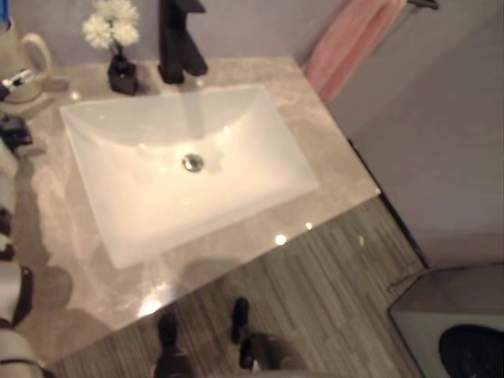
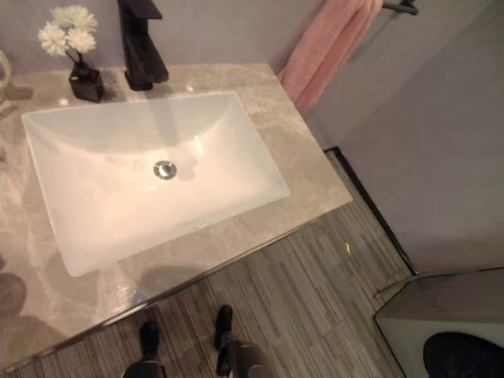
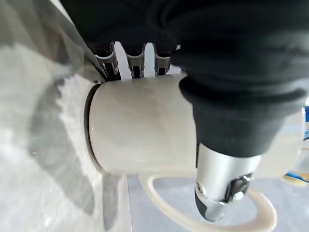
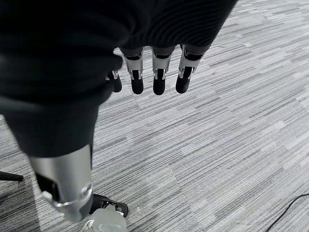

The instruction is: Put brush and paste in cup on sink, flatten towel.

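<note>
Left eye view: a cream cup [image 1: 24, 67] stands at the far left of the marble counter [image 1: 331, 150], beside a white sink [image 1: 185, 169]; a pink towel [image 1: 350, 39] hangs on the wall.

Left wrist view: the left hand [image 3: 217, 96] is open around the cup, fingers behind, thumb in front.

Right wrist view: the right hand [image 4: 72, 111] hangs over the floor [image 4: 217, 145], fingers relaxed, holding nothing.

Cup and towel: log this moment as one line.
left hand: open round cream cup on marble counter | right hand: open over floor | pink towel: hanging on rail, bunched
</note>
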Available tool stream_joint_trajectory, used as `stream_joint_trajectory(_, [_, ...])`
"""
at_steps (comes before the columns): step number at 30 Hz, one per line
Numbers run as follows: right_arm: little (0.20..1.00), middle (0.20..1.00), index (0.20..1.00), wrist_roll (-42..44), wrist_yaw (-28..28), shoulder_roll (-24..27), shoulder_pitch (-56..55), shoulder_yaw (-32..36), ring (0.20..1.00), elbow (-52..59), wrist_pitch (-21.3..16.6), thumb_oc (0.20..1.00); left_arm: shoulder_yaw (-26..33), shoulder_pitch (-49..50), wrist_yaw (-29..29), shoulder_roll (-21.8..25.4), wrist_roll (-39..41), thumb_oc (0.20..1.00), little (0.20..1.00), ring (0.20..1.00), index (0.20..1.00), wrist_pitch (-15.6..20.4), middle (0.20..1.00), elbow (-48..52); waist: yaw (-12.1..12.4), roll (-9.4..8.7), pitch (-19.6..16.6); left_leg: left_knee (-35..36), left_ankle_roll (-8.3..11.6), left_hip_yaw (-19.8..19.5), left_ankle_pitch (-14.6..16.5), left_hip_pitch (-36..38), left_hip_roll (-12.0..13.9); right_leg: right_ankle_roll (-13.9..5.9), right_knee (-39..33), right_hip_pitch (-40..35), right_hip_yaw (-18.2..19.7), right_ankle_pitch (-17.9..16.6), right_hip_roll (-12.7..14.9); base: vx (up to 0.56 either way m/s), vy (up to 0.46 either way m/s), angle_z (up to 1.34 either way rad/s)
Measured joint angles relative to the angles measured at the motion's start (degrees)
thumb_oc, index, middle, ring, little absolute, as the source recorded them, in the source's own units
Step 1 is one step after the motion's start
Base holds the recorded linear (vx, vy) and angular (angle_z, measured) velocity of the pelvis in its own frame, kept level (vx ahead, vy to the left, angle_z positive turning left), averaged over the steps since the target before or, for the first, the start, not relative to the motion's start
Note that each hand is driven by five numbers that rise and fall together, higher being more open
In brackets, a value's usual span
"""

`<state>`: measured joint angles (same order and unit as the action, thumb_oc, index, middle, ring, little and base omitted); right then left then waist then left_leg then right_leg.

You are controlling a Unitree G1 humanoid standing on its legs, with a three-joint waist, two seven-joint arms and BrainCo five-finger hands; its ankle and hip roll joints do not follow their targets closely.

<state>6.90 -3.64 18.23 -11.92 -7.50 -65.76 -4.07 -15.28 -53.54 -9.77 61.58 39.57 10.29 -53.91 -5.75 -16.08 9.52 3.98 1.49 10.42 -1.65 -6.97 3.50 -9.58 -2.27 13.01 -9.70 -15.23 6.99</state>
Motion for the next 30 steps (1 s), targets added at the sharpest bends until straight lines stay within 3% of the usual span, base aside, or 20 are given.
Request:
stream_joint_trajectory(6, [1.0,1.0,1.0,0.0,0.01,0.11,-0.31,-0.59,1.0,2.05,-0.08,1.0,-0.57,-1.08,0.03,-0.9,-0.06,1.0,1.0,1.0,1.0,0.02,1.0,-0.92,-0.6,-0.63,-0.55,0.07,-0.23,0.65,-0.21,-0.12,-0.23,-0.3,-0.18,0.48,0.92,-0.35,0.04,-0.01,-0.002,-0.05])
stream_joint_trajectory(10, [1.0,1.0,1.0,0.01,0.0,0.19,-0.35,-1.62,1.0,3.35,-0.01,1.0,-1.54,-2.88,-0.05,-1.17,-0.07,1.0,1.0,1.0,1.0,0.23,1.0,-2.62,-0.54,-0.45,-0.75,0.1,-0.47,1.51,-0.52,-1.15,-0.21,-1.16,-1.06,1.77,1.24,-2.41,-0.04,-0.01,-0.01,-0.11])
stream_joint_trajectory(14, [1.0,1.0,1.0,0.08,-0.02,0.21,-0.46,-1.75,1.0,3.93,-0.12,1.0,-2.11,-5.77,-0.11,-2.3,-0.05,1.0,1.0,1.0,1.0,0.01,1.0,-5.53,-1.08,-0.59,-0.86,0.09,-0.8,2.05,-0.75,-1.5,-0.31,-0.63,-1.32,2.15,1.03,-3.21,0.1,-0.01,-0.009,-0.03])
stream_joint_trajectory(16, [1.0,1.0,1.0,0.25,0.01,0.21,-0.63,-2.04,1.0,4.01,-0.11,1.0,-2.11,-7.07,-0.11,-2.26,-0.05,1.0,1.0,1.0,1.0,0.37,1.0,-5.97,-1.48,-1.8,-1.88,-0.25,-0.94,2.72,-1.06,-3.1,-0.62,-2.54,-1.58,3.39,0.89,-1.48,0.57,-0.01,-0.006,0.02])
stream_joint_trajectory(17, [1.0,1.0,1.0,0.36,0.03,0.21,-0.77,-2.26,1.0,3.99,-0.03,1.0,-2.11,-7.93,-0.14,-2.17,-0.05,1.0,1.0,1.0,1.0,0.59,1.0,-6.71,-2.03,-3.41,-3.11,-0.35,-0.84,3.04,-1.14,-3.93,-1.85,-4.11,-2.29,3.63,0.9,3.56,1.71,0.0,0.0,0.0])
stream_joint_trajectory(18, [1.0,1.0,1.0,0.41,0.16,0.29,-0.58,-2.15,1.0,4.04,-0.06,1.0,-2.05,-7.95,-0.28,-2.01,-0.04,1.0,1.0,1.0,1.0,0.79,1.0,-7.09,-2.22,-3.83,-3.44,-0.75,-0.73,3.08,-1.15,-4.35,-2.18,-1.64,-2.55,3.85,0.92,5.77,1.89,-0.01,-0.006,0.03])
stream_joint_trajectory(21, [1.0,1.0,1.0,0.49,0.24,0.4,-0.33,-2.22,1.0,4.49,-0.17,1.0,-2.04,-8.86,-1.42,-2.19,0.03,1.0,1.0,1.0,1.0,1.05,1.0,-7.97,-2.48,-3.62,-3.36,-1.91,-0.36,3.08,-0.96,-5.23,-1.56,-1.42,-2.49,4.57,0.79,6.66,1.65,-0.01,-0.009,0.0])
stream_joint_trajectory(23, [1.0,1.0,1.0,0.51,0.26,0.4,-0.04,-2.23,1.0,4.63,-0.48,1.0,-1.86,-9.55,-2.46,-2.16,0.04,1.0,1.0,1.0,1.0,1.88,1.0,-8.72,-2.31,-3.15,-3.45,-2.37,-0.15,3.11,-0.82,-6.45,-0.57,-2.47,-2.84,5.35,0.47,9.67,0.95,0.0,-0.02,-0.12])
stream_joint_trajectory(24, [1.0,1.0,1.0,0.53,0.24,0.37,-0.01,-2.25,1.0,4.67,-0.59,1.0,-1.64,-10.69,-3.04,-2.12,0.04,1.0,1.0,1.0,1.0,1.91,1.0,-9.1,-2.22,-2.39,-3.19,-2.06,-0.07,3.32,-1.08,-7.28,0.47,-1.45,-1.85,5.95,-1.15,9.82,0.6,0.01,-0.017,-0.04])
stream_joint_trajectory(25, [1.0,1.0,1.0,0.55,0.23,0.36,-0.25,-2.25,1.0,4.67,-0.59,1.0,-1.73,-11.18,-3.02,-1.98,0.02,1.0,1.0,1.0,1.0,1.93,1.0,-9.09,-2.42,-2.71,-3.37,-1.95,0.19,3.24,-1.27,-7.39,0.5,-0.97,-0.88,6.32,-1.74,9.47,0.66,0.02,-0.019,0.07])
stream_joint_trajectory(27, [1.0,1.0,1.0,0.63,0.44,0.44,-0.78,-2.19,1.0,4.41,-0.56,1.0,-2.09,-11.39,-3.29,-2.02,0.01,1.0,1.0,1.0,1.0,1.93,1.0,-9.13,-3.04,-4.2,-4.45,-2.25,1.04,2.69,-0.66,-7.34,-0.77,0.71,-1.09,6.42,0.57,5.79,0.51,0.01,-0.021,0.15])
stream_joint_trajectory(30, [1.0,1.0,1.0,0.99,0.5,0.49,-0.14,-2.26,1.0,6.3,-0.76,1.0,-1.6,-12.4,-4.13,-1.32,-0.09,1.0,1.0,1.0,1.0,2.75,1.0,-9.94,-2.93,-4.06,-4.37,-2.24,1.26,2.8,-0.81,-8.33,-0.01,0.12,-2.84,7.03,0.73,7.32,0.01,0.02,-0.032,-0.1])
